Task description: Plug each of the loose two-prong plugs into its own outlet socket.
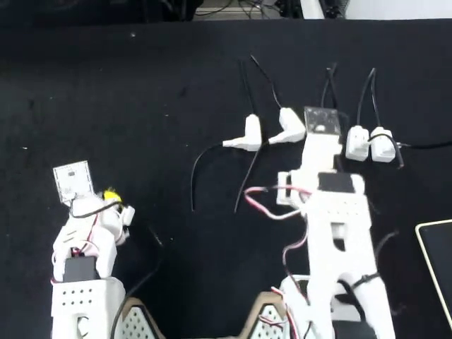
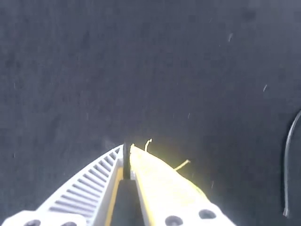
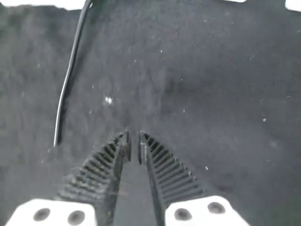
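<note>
White plug (image 1: 288,126), just beside right gripper (image 3: 133,141), not touching, black cloth (image 1: 141,106) beneath

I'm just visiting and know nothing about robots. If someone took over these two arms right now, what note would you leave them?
Left gripper: shut, empty, over the bare black cloth, away from the work.
Right gripper: shut, empty; its arm lies between the plug pieces.
Things: two white plastic plug pieces with black cords lie on one side of that arm, two more white pieces side by side on the other.
Done: cannot tell whether any is seated.
Left: check each, then plug in whatever is loose.
</note>
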